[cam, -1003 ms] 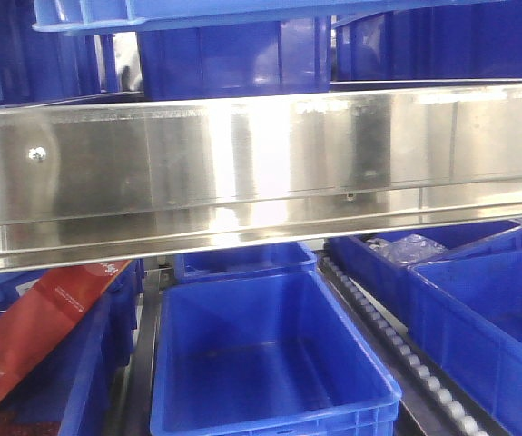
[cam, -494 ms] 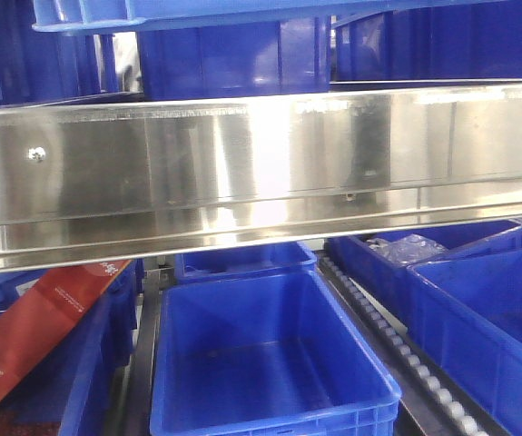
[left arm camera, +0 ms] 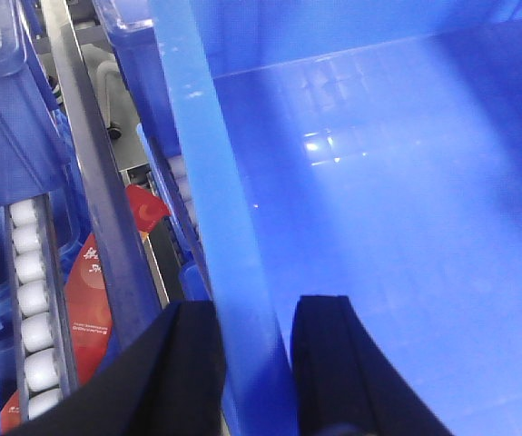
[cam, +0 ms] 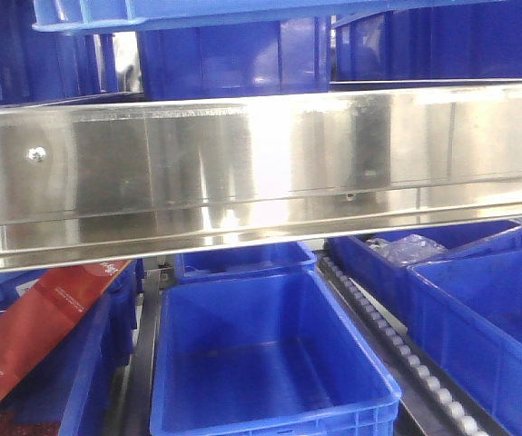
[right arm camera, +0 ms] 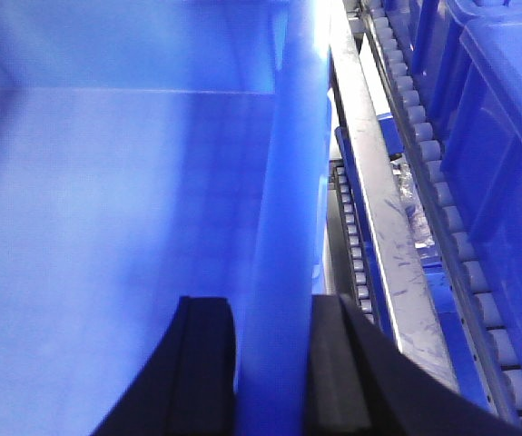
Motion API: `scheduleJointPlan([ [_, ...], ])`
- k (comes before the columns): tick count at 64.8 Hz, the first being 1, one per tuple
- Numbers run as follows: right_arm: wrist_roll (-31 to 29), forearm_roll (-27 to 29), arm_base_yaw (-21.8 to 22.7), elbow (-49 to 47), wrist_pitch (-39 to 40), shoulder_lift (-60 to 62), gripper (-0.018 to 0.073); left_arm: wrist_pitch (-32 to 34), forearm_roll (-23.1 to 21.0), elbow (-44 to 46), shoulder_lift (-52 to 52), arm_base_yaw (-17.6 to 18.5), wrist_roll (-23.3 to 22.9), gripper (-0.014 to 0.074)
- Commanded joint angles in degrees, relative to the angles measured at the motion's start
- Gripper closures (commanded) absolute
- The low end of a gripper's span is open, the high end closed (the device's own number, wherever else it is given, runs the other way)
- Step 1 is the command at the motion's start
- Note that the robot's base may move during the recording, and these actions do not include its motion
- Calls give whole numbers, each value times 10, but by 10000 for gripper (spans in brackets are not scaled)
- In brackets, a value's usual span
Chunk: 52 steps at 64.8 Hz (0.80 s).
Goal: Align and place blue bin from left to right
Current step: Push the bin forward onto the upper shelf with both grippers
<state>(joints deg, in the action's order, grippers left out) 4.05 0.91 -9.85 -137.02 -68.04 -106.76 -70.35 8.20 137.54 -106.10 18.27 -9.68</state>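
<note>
The blue bin (cam: 197, 13) is pale sky-blue, and only its lower edge shows at the top edge of the front view, above the steel shelf beam. In the left wrist view my left gripper (left arm camera: 258, 307) straddles the bin's left rim (left arm camera: 208, 163), one black finger outside and one inside the blue bin (left arm camera: 379, 182), shut on the wall. In the right wrist view my right gripper (right arm camera: 270, 304) grips the opposite rim (right arm camera: 292, 163) of the blue bin (right arm camera: 106, 182) the same way. The bin's inside looks empty. Neither gripper shows in the front view.
A wide steel beam (cam: 261, 163) crosses the front view. Below it stand deep royal-blue bins (cam: 270, 354) (cam: 487, 318), a red carton (cam: 34, 336) and a roller track (cam: 406, 354). White rollers (left arm camera: 34, 300) lie left of the bin; a steel rail (right arm camera: 369, 182) and rollers (right arm camera: 442, 182) lie to its right.
</note>
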Motion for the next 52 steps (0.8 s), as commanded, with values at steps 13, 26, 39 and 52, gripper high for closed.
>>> scheduleJointPlan([
  [13, -13, -9, 15, -11, 47, 3, 622, 54, -59, 6, 1, 3, 15, 708],
  [26, -16, -9, 31, -11, 71, -36, 622, 32, -59, 3, -30, 3, 15, 708],
  [39, -17, -9, 31, -11, 85, -70, 622, 4, -40, 3, -59, 3, 15, 708],
  [52, -19, -9, 31, -11, 81, -88, 538, 4, -40, 3, -75, 3, 15, 616],
])
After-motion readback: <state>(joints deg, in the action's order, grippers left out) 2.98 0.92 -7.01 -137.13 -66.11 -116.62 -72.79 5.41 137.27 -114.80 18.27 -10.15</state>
